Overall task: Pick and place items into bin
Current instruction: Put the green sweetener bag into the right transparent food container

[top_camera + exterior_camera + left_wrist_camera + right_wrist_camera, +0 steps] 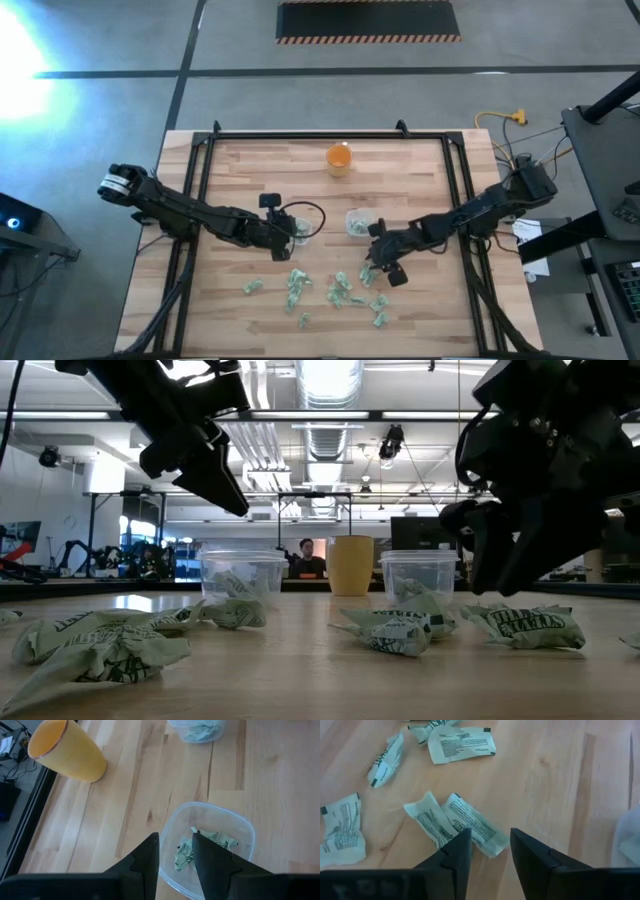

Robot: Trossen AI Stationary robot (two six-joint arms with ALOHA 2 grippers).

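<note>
Several pale green and whitish crinkled packets [345,291] lie scattered on the near half of the wooden table. My left gripper [176,854] is open and hovers above the left clear tub [235,822], where packets lie. In the high view my left gripper [285,241] stands just left of that tub [301,229]. My right gripper [490,847] is open, low over two packets [462,820] lying side by side, and touches nothing. It [385,264] is near the right tub [358,222], which holds packets.
An orange cup [339,158] stands upright near the table's far edge, also seen beyond the tubs in the low view [350,565]. A black frame rail [330,137] borders the table's far and side edges. Bare wood lies between the tubs and the cup.
</note>
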